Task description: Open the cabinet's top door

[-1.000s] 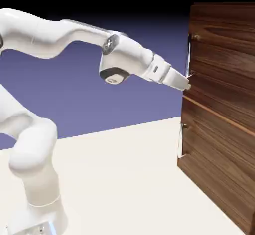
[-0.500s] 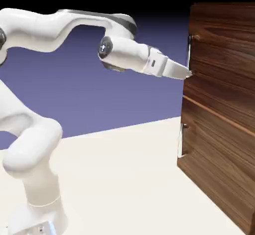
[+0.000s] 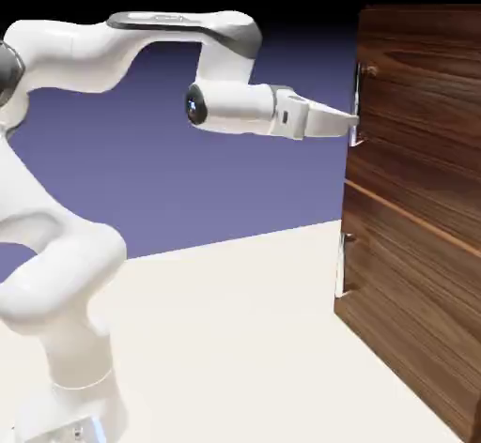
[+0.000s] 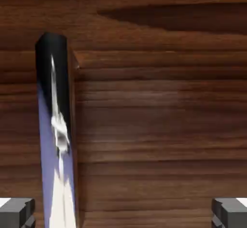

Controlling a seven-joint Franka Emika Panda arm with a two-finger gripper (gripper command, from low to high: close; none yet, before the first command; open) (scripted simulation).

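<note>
Since a second ago the gripper (image 3: 353, 128) has risen along the top door (image 3: 423, 103) and the hand now lies level, where it sloped downward. Fingers apart, one grey fingertip (image 4: 17, 212) at each lower corner of the hand view; silver handle (image 4: 57, 135) between them, nearer one side, not gripped. Handle's long axis vertical, at the door's far edge. Door shut. The cabinet (image 3: 413, 216) stands upright at the right edge of the cream tabletop (image 3: 235, 338). Backdrop blue-violet.

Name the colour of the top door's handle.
Shiny silver handle, mirroring blue-violet and white; clearest in the hand view.
</note>
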